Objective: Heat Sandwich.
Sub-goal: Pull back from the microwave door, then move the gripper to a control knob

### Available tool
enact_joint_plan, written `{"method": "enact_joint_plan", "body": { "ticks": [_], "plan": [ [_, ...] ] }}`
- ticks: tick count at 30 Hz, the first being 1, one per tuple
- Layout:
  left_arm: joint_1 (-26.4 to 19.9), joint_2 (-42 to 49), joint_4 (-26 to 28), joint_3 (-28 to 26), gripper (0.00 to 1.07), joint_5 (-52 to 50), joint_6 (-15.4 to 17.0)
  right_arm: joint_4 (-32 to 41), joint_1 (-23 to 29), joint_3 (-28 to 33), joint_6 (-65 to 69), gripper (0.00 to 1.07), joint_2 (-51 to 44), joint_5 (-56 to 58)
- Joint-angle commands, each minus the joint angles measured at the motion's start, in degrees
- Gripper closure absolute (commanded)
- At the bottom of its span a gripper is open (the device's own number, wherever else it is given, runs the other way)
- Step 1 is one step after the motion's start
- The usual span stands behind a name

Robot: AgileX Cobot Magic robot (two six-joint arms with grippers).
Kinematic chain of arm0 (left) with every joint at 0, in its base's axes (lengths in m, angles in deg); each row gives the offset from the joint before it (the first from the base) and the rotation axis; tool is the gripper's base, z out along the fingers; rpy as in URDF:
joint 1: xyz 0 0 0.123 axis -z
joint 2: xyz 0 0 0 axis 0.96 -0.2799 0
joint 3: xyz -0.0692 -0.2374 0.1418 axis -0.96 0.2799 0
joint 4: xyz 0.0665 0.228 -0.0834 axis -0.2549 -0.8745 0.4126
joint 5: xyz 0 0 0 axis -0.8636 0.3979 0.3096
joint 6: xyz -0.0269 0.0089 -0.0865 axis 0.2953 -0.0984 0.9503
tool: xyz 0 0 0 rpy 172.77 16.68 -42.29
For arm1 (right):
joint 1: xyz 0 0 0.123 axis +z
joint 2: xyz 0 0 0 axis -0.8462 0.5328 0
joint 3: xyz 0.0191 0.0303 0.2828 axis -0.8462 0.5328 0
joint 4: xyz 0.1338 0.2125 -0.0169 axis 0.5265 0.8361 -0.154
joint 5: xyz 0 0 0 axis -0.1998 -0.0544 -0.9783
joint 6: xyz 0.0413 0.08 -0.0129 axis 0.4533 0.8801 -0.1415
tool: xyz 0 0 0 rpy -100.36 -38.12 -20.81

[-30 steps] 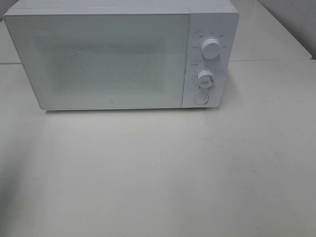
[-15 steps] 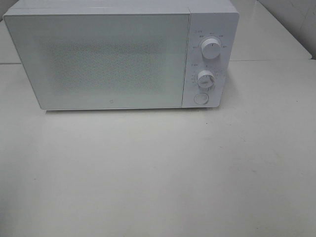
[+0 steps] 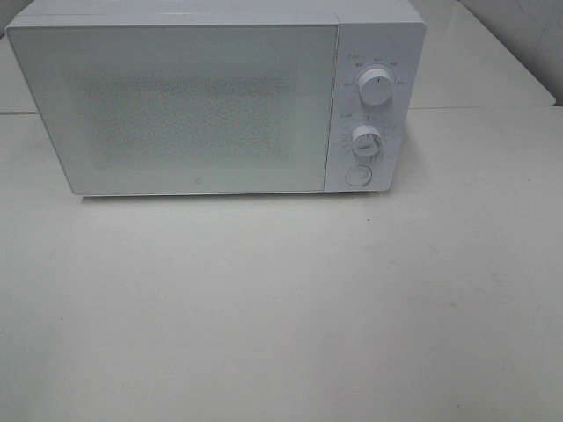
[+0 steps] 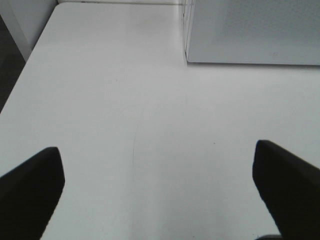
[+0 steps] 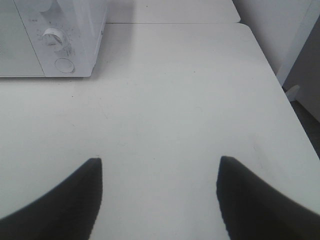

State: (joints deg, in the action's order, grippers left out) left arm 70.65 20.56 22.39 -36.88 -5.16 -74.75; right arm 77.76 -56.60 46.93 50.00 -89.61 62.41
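Note:
The sandwich is out of view in all three views. A white microwave (image 3: 202, 101) stands at the back of the table with its door shut, and its two knobs (image 3: 376, 89) and a round button (image 3: 358, 176) are on the right panel. Neither arm shows in the exterior view. In the left wrist view my left gripper (image 4: 157, 175) hangs open over bare table, with nothing between its black fingers (image 4: 32, 187). My right gripper (image 5: 159, 192) is open too, empty, above the table to the right of the microwave (image 5: 50, 37).
The white table (image 3: 290, 308) stretches in front of the microwave. Its left edge (image 4: 20, 80) shows in the left wrist view and its right edge (image 5: 282, 105) in the right wrist view. A second table surface (image 3: 479, 61) lies behind on the right.

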Motion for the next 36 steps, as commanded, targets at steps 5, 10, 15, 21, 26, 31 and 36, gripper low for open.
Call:
{"method": "enact_joint_plan", "body": {
  "ticks": [5,10,15,21,26,31,36],
  "plan": [
    [-0.17,3.27,1.03,0.06,0.09,0.11,0.23,0.17,-0.29,0.11,-0.46,0.43,-1.20,-0.29],
    [-0.17,3.27,1.03,0.06,0.09,0.11,0.23,0.17,-0.29,0.11,-0.46,0.43,-1.20,-0.29],
    [-0.17,3.21,1.03,0.06,0.09,0.11,0.23,0.17,-0.29,0.11,-0.46,0.43,-1.20,-0.29],
    [-0.17,3.21,1.03,0.06,0.09,0.11,0.23,0.17,-0.29,0.11,-0.46,0.43,-1.20,-0.29],
    [-0.17,3.21,1.03,0.06,0.09,0.11,0.23,0.17,-0.29,0.11,-0.46,0.43,-1.20,-0.29],
    [-0.17,3.21,1.03,0.06,0.09,0.11,0.23,0.17,-0.29,0.11,-0.46,0.43,-1.20,-0.29],
    [-0.17,3.21,1.03,0.06,0.09,0.11,0.23,0.17,-0.29,0.11,-0.46,0.43,-1.20,-0.29]
  ]
}}
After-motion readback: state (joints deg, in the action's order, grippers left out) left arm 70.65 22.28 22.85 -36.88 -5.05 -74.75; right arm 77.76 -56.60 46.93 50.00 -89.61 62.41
